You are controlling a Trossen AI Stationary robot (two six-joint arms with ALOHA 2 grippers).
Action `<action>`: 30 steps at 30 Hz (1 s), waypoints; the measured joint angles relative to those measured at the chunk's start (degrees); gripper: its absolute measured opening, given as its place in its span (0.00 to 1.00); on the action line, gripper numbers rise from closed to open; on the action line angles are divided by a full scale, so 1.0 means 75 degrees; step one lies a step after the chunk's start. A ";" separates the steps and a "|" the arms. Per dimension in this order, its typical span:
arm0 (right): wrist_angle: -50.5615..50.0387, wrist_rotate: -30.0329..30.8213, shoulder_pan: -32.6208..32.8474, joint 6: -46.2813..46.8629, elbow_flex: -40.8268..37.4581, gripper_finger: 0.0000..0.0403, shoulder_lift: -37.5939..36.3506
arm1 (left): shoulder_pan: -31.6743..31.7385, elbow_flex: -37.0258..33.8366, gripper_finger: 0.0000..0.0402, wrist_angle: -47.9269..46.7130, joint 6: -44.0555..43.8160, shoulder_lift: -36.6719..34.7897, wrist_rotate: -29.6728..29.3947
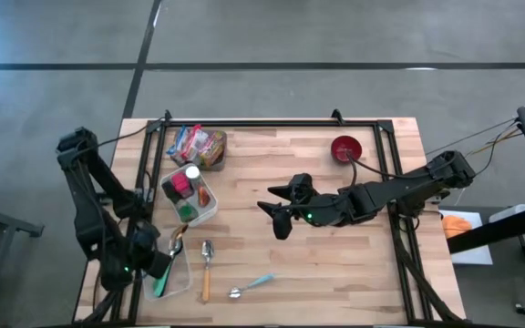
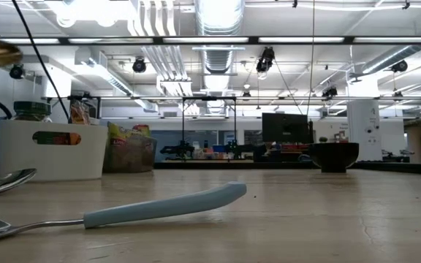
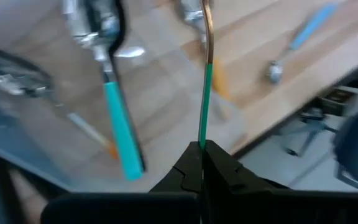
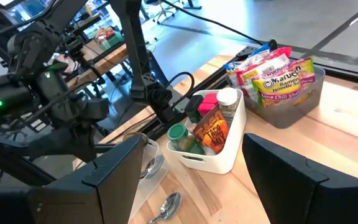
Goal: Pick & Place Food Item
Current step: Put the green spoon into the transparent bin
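Food stands at the table's far left: ramen packs in a clear bin, and spice bottles in a white bin. My left gripper hovers over a clear tray at the near left corner, shut on a thin green-handled utensil. A teal-handled spoon lies in the tray. My right gripper stands open above the table's middle, pointing toward the white bin, with nothing between its fingers. My left gripper pinches the green handle of the utensil near its end between its two shut fingers. The utensil shows edge-on and runs straight on from the fingertips. Its golden part points away, above the tray. The fingers slant downward.
A red bowl sits at the far right. A wooden-handled spoon and a blue-handled spoon lie near the front edge. A black frame runs along the table's far and side edges.
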 joint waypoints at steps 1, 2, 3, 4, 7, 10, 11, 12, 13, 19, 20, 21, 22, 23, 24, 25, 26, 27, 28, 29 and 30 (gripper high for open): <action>0.0001 -0.0003 0.0000 -0.0002 0.0000 0.67 0.0000 | 0.0028 -0.0001 0.00 -0.0065 -0.0056 0.0068 0.0091; 0.0001 -0.0003 0.0000 -0.0001 0.0000 0.67 0.0000 | 0.0041 -0.0001 0.00 -0.0093 -0.0081 0.0134 0.0212; 0.0001 -0.0005 0.0000 0.0001 0.0000 0.67 0.0000 | 0.0041 -0.0001 0.00 -0.0129 -0.0109 0.0204 0.0365; 0.0001 -0.0008 0.0000 0.0010 0.0000 0.67 0.0000 | 0.0041 -0.0001 0.00 -0.0206 -0.0130 0.0273 0.0529; -0.0001 -0.0069 0.0017 0.0023 0.0000 0.67 0.0000 | 0.0036 -0.0022 0.00 -0.0287 -0.0238 0.0461 0.0929; 0.0004 -0.0244 0.0018 0.0026 0.0000 0.67 0.0000 | 0.0032 -0.0042 0.00 -0.0280 -0.0261 0.0594 0.1047; 0.0004 -0.0257 0.0020 0.0026 0.0000 0.67 0.0000 | 0.0032 -0.0042 0.00 -0.0281 -0.0262 0.0654 0.1056; 0.0004 -0.0264 0.0020 0.0026 0.0000 0.67 0.0000 | 0.0034 -0.0042 0.00 -0.0282 -0.0264 0.0710 0.1059; 0.0006 -0.0265 0.0017 0.0026 0.0000 0.67 0.0000 | 0.0035 -0.0042 0.00 -0.0278 -0.0280 0.0765 0.1084; 0.0018 -0.0263 0.0017 0.0058 0.0000 0.67 0.0000 | 0.0032 -0.0042 0.00 -0.0102 -0.0446 0.1121 0.1324; 0.0020 -0.0263 0.0017 0.0058 0.0000 0.67 0.0000 | 0.0032 -0.0044 0.00 -0.0031 -0.0462 0.1168 0.1342; 0.0022 -0.0261 0.0017 0.0058 0.0000 0.67 0.0000 | 0.0032 -0.0044 0.00 0.0005 -0.0463 0.1214 0.1345; 0.0022 -0.0263 0.0017 0.0058 0.0000 0.67 0.0000 | 0.0032 -0.0043 0.00 0.0006 -0.0464 0.1264 0.1370; 0.0022 -0.0261 0.0017 0.0061 0.0000 0.67 0.0000 | 0.0032 -0.0045 0.00 0.0004 -0.0463 0.1315 0.1377; 0.0021 -0.0263 0.0017 0.0061 0.0000 0.67 0.0000 | 0.0032 -0.0045 0.00 0.0022 -0.0466 0.1376 0.1428; 0.0022 -0.0260 0.0017 0.0063 0.0001 0.67 0.0000 | 0.0032 -0.0045 0.00 0.0032 -0.0463 0.1434 0.1505; 0.0022 -0.0260 0.0017 0.0065 0.0008 0.67 0.0000 | 0.0032 -0.0050 0.00 0.0032 -0.0464 0.1503 0.1574; 0.0027 -0.0260 0.0017 0.0067 0.0015 0.67 0.0000 | 0.0032 -0.0054 0.00 0.0049 -0.0465 0.1567 0.1624; 0.0030 -0.0260 0.0017 0.0070 0.0023 0.67 0.0000 | 0.0032 -0.0061 0.00 0.0106 -0.0477 0.1637 0.1685; 0.0030 -0.0260 0.0017 0.0080 0.0026 0.67 0.0000 | 0.0032 -0.0086 0.00 0.0186 -0.0500 0.1687 0.1724; 0.0036 -0.0257 0.0017 0.0082 0.0032 0.67 0.0000 | 0.0029 -0.0148 0.00 0.0300 -0.0534 0.1722 0.1768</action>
